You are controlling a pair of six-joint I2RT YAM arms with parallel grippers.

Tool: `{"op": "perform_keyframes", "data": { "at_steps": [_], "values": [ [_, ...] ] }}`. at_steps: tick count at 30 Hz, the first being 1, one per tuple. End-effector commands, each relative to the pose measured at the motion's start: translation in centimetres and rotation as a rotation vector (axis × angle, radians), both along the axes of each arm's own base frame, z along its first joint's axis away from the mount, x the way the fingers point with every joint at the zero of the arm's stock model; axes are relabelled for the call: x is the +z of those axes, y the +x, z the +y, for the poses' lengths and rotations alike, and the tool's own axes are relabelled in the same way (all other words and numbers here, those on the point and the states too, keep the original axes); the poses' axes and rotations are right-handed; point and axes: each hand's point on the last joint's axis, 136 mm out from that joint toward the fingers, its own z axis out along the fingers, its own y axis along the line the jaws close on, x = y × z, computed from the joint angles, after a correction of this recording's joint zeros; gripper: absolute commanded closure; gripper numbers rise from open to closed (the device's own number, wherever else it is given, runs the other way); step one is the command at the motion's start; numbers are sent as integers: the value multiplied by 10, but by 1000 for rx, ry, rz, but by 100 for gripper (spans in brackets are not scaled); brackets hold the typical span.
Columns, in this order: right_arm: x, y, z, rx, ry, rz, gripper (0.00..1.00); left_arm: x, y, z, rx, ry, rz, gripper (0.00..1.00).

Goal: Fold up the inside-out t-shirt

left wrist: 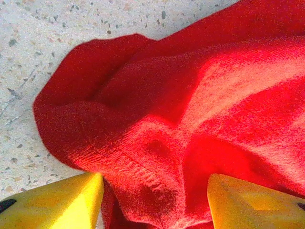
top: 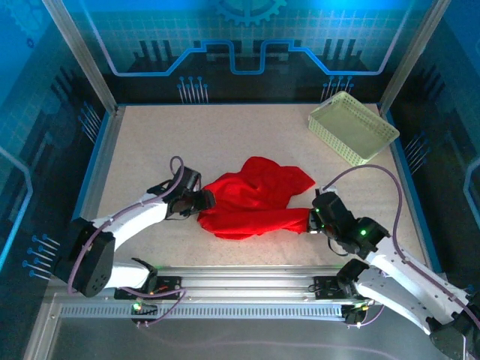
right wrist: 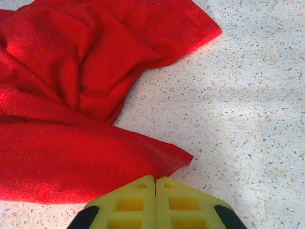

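1. The t-shirt (top: 255, 199) lies in a crumpled heap on the table (top: 187, 135). It is well apart from the basket (top: 352, 126), to the basket's left and nearer to the arm bases. I judge the folding has not begun, because the cloth must be spread flat first.
2. The right gripper (right wrist: 156, 181) is at the end of the shirt on the basket's side. Its fingers are pressed together and the hem runs into them, so it seems to pinch a corner. The lower band of cloth looks pulled straight toward it, probably to stretch the shirt.
3. The left gripper (left wrist: 155, 202) is at the end farthest from the basket. Its yellow fingers (left wrist: 62, 202) are spread wide with a bunch of cloth between them, not squeezed. I think it is placed there to take the opposite edge.
4. The shirt is bright red, soft and a little fuzzy, with deep folds. One pointed flap points toward the basket. In the left wrist view a stitched seam shows on the outer face, which agrees with inside-out.
5. The basket stands alone, touching nothing.
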Motion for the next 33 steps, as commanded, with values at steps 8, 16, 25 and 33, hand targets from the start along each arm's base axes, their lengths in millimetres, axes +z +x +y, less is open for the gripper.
{"op": "perform_keyframes", "data": {
  "at_steps": [8, 16, 25, 33],
  "values": [
    [7, 9, 2, -1, 14, -13, 100, -13, 2, -12, 34, -86, 44, 50],
    [59, 22, 0, 38, -10, -157, 100, 67, 28, -4, 36, -59, -153, 96],
    [210, 39, 17, 170, 52, -521, 100, 292, 43, 23, 15, -66, -646, 100],
    [330, 26, 60, 389, 210, -717, 100, 478, -20, 71, 49, 23, -1073, 100]
  ]
}}
